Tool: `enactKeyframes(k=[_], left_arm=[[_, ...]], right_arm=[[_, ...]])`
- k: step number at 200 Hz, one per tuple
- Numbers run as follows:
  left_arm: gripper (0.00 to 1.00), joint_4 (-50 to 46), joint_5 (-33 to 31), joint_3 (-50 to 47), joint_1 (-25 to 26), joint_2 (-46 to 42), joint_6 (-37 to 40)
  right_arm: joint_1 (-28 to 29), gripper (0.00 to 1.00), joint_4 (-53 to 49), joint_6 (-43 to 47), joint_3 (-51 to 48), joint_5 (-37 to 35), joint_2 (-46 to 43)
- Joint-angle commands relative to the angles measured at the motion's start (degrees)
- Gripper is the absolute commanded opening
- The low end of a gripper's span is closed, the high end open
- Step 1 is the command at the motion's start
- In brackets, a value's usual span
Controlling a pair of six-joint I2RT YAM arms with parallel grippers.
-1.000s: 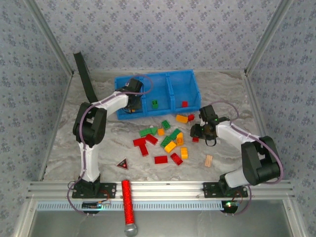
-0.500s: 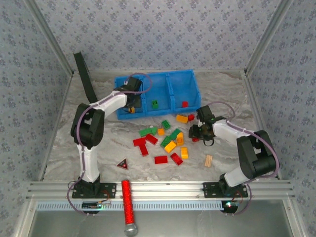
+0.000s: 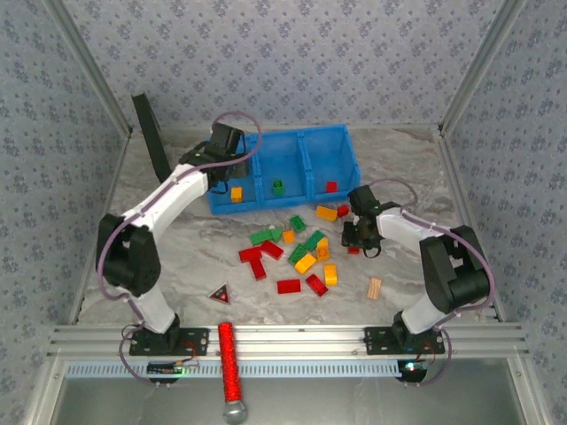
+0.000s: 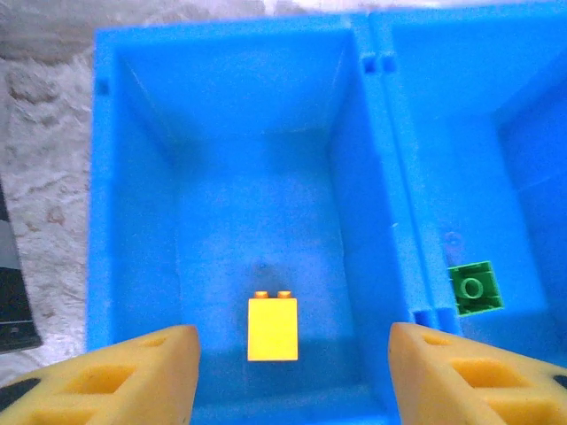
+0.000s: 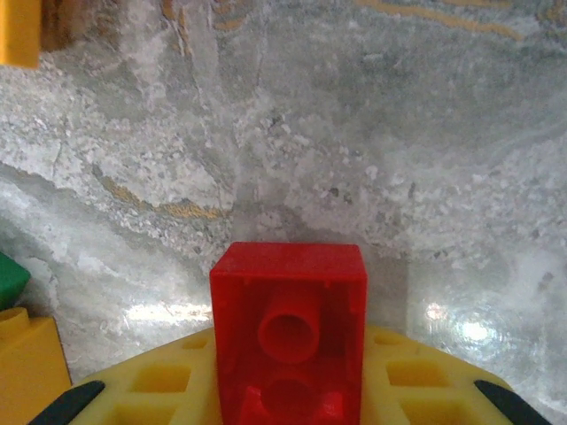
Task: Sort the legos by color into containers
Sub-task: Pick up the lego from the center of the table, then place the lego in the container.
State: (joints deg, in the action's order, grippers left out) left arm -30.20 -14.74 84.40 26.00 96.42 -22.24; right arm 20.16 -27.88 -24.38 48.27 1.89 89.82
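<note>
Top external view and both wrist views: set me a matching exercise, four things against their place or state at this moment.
Things:
1. left gripper
2. right gripper
3. green brick
4. yellow brick

Place or state:
A. middle compartment of the blue bin
B. shut on a red brick
C. left compartment of the bin
D. open above the bin

Pairs: 1-D, 2-B, 3-A, 4-C

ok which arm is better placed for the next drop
Right. The right hand has a red brick between its fingers, near the right compartment, where another red brick lies. The left hand is open and empty over the left compartment.
</note>
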Motion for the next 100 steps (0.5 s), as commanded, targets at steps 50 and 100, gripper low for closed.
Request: enactKeyframes(k=[50,100], left_arm=[[0.61,-2.64,-1.21,-7.57,-0.55,-16.52,3.26],[0.62,-7.85,-1.52,-15.93,-1.13,-26.64,2.08]], right_arm=[[0.60,0.24,-7.37,4.72,16.34,-5.09,-2.39],[-0.29,0.25,-11.18,8.67,34.58,-7.35,7.24]])
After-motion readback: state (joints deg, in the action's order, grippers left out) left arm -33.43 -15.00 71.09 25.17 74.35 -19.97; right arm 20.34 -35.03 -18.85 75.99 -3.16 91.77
